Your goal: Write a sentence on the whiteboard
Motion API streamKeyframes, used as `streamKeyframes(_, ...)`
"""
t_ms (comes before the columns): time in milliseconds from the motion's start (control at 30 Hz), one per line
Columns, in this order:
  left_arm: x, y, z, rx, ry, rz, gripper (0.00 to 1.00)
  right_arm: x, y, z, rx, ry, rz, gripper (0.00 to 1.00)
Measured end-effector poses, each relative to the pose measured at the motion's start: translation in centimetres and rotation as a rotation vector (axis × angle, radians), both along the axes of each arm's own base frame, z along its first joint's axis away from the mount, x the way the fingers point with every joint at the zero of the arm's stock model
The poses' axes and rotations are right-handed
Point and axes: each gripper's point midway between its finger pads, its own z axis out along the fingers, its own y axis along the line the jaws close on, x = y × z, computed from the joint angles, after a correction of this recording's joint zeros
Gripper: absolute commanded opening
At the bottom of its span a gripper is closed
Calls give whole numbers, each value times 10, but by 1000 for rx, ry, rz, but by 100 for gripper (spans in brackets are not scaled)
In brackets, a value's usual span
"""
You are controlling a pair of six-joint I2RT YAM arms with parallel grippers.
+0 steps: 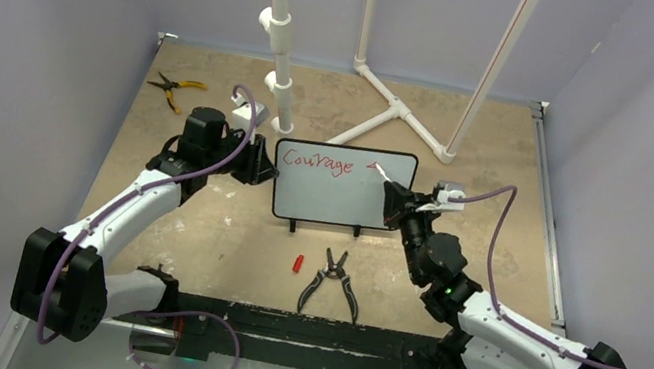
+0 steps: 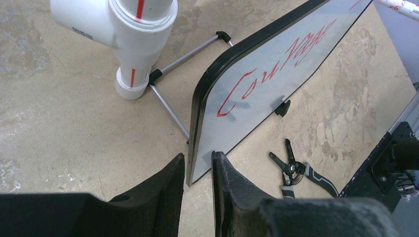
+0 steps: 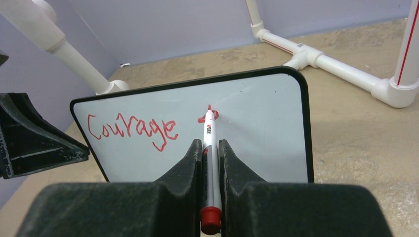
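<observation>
The whiteboard stands upright on its black feet at mid table. The red word "Courage" is on its top line; a short red stroke lies to its right. My right gripper is shut on a white marker with a red end, its tip touching the board at that stroke. My left gripper is part open just beside the board's left edge. The word also shows in the left wrist view and the right wrist view.
A white PVC pipe frame stands behind the board, with a foot close to its left rear. Black wire strippers and a red marker cap lie in front of the board. Yellow pliers lie at the far left.
</observation>
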Motion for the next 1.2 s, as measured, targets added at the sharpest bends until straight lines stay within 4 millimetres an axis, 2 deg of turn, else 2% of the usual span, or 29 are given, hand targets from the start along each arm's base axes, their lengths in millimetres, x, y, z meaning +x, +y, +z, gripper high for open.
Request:
streamKeyframes(367,0,0,0,0,0,0,26,-1,1,-4,14,23,3,0)
streamKeyframes(867,0,0,0,0,0,0,26,-4,9,-27,31,100,37,0)
streamKeyframes(1067,0,0,0,0,0,0,26,-6,2,-26,29,107,19,0)
streamKeyframes(1200,0,0,0,0,0,0,26,-7,-5,-19,35,90,-3,0)
